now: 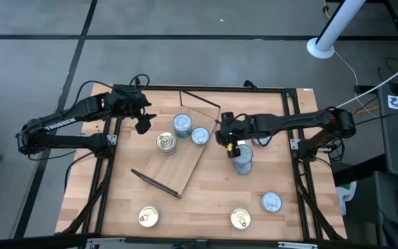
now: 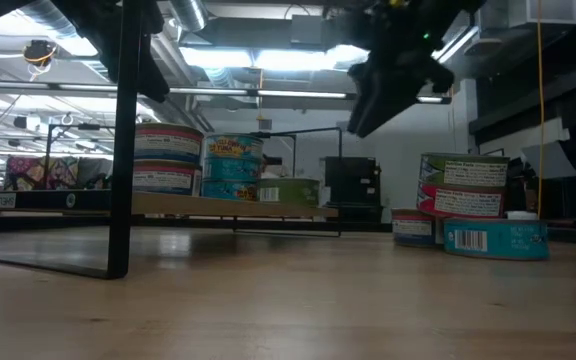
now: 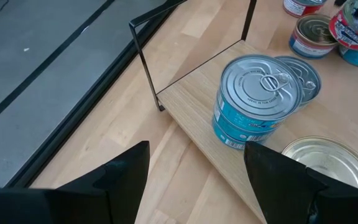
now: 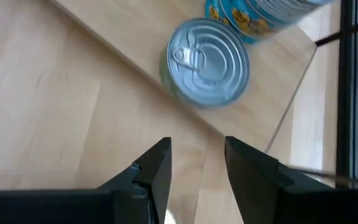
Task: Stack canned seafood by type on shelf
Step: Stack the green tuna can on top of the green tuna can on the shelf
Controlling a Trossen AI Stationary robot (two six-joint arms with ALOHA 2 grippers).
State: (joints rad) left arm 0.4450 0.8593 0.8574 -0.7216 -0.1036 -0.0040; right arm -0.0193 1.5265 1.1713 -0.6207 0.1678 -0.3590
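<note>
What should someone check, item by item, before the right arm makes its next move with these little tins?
1. Right gripper empty: ok, nothing between its dark fingers.
2. Right gripper jaws parted: ok, a gap shows.
3. Single silver-topped tin on the light plywood shelf board sits flat: ok, right by the board's edge.
4. Stack of blue-labelled tins upright: ok.
5. Left gripper out of the way: ok, open and empty at the shelf's other side.
6. Loose tins on the slatted wooden table, such as the gold-lidded one, still to sort: not ok.
</note>
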